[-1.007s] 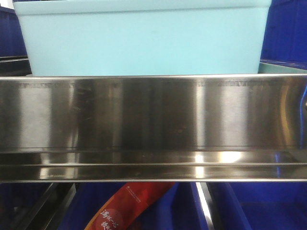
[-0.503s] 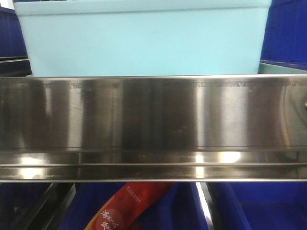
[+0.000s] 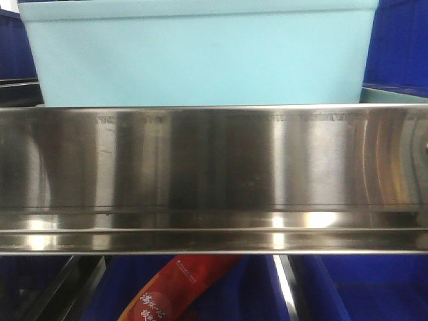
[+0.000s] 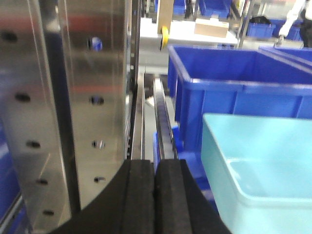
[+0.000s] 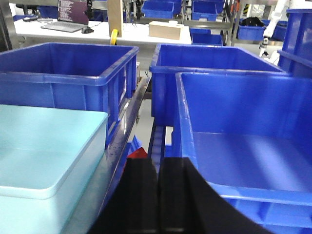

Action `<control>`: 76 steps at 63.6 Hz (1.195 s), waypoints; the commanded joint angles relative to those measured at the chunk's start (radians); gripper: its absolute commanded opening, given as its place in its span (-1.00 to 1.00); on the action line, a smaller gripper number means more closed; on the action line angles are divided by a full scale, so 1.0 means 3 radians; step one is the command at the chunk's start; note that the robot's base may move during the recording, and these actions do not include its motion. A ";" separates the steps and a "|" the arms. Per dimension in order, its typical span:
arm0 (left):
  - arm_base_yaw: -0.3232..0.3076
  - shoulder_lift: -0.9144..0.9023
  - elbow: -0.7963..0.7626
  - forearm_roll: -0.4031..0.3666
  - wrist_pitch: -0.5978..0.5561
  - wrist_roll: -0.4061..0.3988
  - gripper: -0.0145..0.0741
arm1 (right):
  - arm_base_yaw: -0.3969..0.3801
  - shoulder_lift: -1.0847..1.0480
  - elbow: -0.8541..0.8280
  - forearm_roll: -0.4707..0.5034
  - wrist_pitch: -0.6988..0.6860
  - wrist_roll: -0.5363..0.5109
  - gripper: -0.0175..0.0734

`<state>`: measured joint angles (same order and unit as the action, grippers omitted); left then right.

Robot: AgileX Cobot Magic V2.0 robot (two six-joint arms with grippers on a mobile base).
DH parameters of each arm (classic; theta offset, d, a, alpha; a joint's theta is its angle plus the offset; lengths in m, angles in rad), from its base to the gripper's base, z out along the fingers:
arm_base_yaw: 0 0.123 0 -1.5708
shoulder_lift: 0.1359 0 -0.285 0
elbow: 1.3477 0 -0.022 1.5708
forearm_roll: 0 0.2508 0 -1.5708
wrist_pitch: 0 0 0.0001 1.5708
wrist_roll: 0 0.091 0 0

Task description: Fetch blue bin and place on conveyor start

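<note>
Pale aqua bin [image 3: 200, 60] sits behind a brushed steel rail [image 3: 214, 174]; both end effectors are pressed together.
The bin is smooth-walled, tapered and thin-rimmed, and fills the top of the front view. A glossy red packet [image 3: 177, 291] shows at the bottom. The left end effector [image 4: 155, 195] has its black pads touching, with the bin at lower right and a perforated steel upright [image 4: 73, 97] at left. The right end effector [image 5: 158, 195] is likewise closed, with the bin at lower left and a dark blue crate [image 5: 243, 146] at right.

Bright, even light. The stainless-steel rail [image 3: 214, 167] in the front view carries white glare at five o'clock and smeared vertical reflections. The left wrist view is mostly clear; the right wrist view is likewise clear, the right gripper [image 5: 158, 165] at six o'clock unfocused.
</note>
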<state>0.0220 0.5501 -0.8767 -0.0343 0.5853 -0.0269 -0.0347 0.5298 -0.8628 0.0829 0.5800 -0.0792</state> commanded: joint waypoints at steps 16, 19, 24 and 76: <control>-0.0076 0.0653 -0.0575 -0.0975 0.0397 0.0667 -0.92 | 0.0109 0.0757 -0.0576 0.0282 0.0344 -0.0004 -0.97; -0.0115 0.0783 -0.0642 -0.0978 0.0431 0.0667 -0.92 | 0.0206 0.0875 -0.0636 0.0288 0.0344 -0.0004 -0.97; -0.0234 0.1025 -0.0807 -0.0978 0.0503 0.0676 -0.92 | 0.0439 0.1081 -0.0746 0.0288 0.0344 -0.0004 -0.97; -0.1348 0.3556 -0.2868 0.0959 0.1727 -0.1430 -0.92 | 0.0901 0.3296 -0.2456 -0.0671 0.1372 0.1389 -0.92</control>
<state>-0.3761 1.5690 -1.6818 0.2667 1.0826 -0.4449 0.2337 1.4801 -1.5381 -0.0945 0.9434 0.3149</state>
